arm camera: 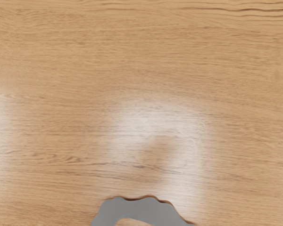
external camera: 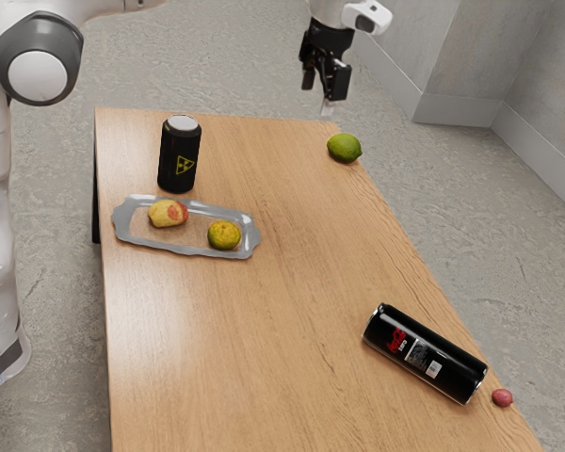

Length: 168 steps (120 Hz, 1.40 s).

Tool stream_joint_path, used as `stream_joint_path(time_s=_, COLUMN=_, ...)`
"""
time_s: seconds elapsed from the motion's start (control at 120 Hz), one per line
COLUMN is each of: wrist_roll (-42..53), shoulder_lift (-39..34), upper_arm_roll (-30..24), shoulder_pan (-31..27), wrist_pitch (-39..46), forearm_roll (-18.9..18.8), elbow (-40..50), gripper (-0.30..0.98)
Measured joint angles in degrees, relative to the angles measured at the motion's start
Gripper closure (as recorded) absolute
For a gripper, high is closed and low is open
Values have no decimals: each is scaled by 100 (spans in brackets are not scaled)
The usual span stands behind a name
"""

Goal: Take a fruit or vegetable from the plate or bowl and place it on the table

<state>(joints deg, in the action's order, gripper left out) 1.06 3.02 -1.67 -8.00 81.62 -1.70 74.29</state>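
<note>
High up in the exterior view, beyond the table's far edge in the picture, my gripper (external camera: 321, 91) hangs with its fingers apart and nothing between them. The silver tray (external camera: 186, 250) lies on the wooden table (external camera: 292, 330), toward the exterior view's left. On it rest a yellow-and-red fruit (external camera: 167, 214) and, beside it, a round yellow-green fruit (external camera: 224, 235). In the wrist view, the wavy end of the tray (arm camera: 148, 209) enters at the lower edge, with bare table (arm camera: 141, 70) around it.
A black can (external camera: 179, 155) stands upright behind the tray. A green lime (external camera: 344, 148) sits near the table's far corner. Toward the exterior view's lower right, another black can (external camera: 424, 353) lies on its side, with a small reddish fruit (external camera: 502, 397) by its end.
</note>
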Motion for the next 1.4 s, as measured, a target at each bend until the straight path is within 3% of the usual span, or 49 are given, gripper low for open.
stream_joint_path(time_s=0.217, wrist_roll=9, shoulder_lift=-17, upper_arm_roll=0, shoulder_pan=2, wrist_pitch=-7, forearm_roll=36, elbow=-12, gripper=0)
stream_joint_path(time_s=0.283, wrist_roll=12, shoulder_lift=-148, upper_arm_roll=-45, shoulder_pan=-17, wrist_pitch=-107, forearm_roll=-3, elbow=-537, gripper=0)
stream_joint_path(time_s=0.433, wrist_roll=17, shoulder_lift=-567, upper_arm_roll=-945, shoulder_pan=-725, wrist_pitch=-415, forearm_roll=-415, elbow=-1444, gripper=0)
stream_joint_path(time_s=0.583, wrist_roll=12, shoulder_lift=501, upper_arm_roll=-1083, shoulder_pan=106, wrist_pitch=-561, forearm_roll=-578, elbow=-1249, gripper=0)
stream_joint_path(time_s=0.692, wrist_roll=9, shoulder_lift=1050, upper_arm_roll=-1064, shoulder_pan=-85, wrist_pitch=-366, forearm_roll=-620, elbow=-1225, gripper=0)
stream_joint_path(time_s=0.867, wrist_roll=-4, shoulder_lift=1162, upper_arm_roll=-1076, shoulder_pan=-97, wrist_pitch=-69, forearm_roll=-636, elbow=-1168, gripper=0)
stream_joint_path(time_s=0.983, wrist_roll=-169, shoulder_lift=575, upper_arm_roll=-1171, shoulder_pan=-42, wrist_pitch=389, forearm_roll=-580, elbow=393, gripper=0)
stream_joint_path(time_s=1.175, wrist_roll=-220, shoulder_lift=-776, upper_arm_roll=-1284, shoulder_pan=213, wrist_pitch=1523, forearm_roll=-166, elbow=3031, gripper=0)
stream_joint_path(time_s=1.4, wrist_roll=19, shoulder_lift=-2527, upper_arm_roll=-1137, shoulder_pan=-63, wrist_pitch=2345, forearm_roll=269, elbow=4913, gripper=0)
